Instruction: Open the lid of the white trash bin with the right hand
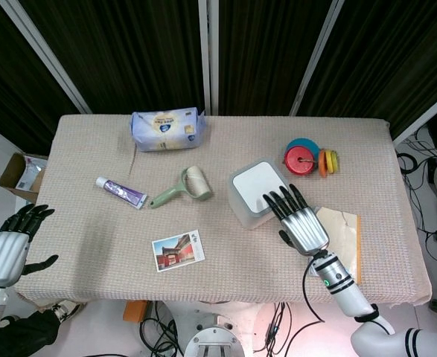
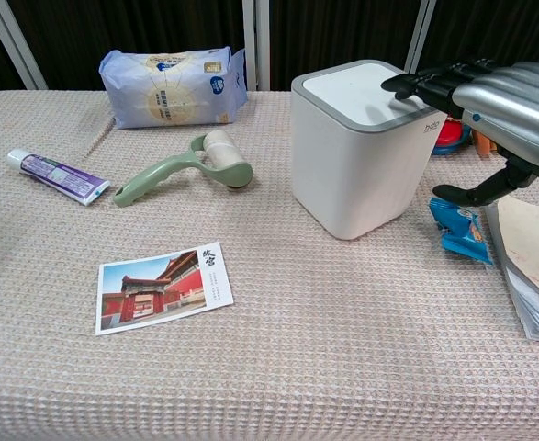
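While the lid (image 2: pixel 361 95) of the white trash bin (image 2: pixel 356 161) lies flat and closed, none of the opening is done: you have only brought your right hand (image 1: pixel 301 223) into place. The bin stands directly ahead of that hand, and the fingertips (image 2: pixel 405 83) reach over the grey rim at the lid's near right edge. Whether they touch it or hover just above, I cannot tell. The hand holds nothing; its fingers are stretched out flat, slightly apart, with the thumb (image 2: pixel 471 192) hanging below beside the bin's wall. Pressing or lifting the lid is what remains, I judge. Just under the hand lie a blue wrapper (image 2: pixel 457 230) and a booklet (image 2: pixel 535 262). Your left hand (image 1: pixel 6 245) hangs spread and empty, well apart, off the table's near left corner.
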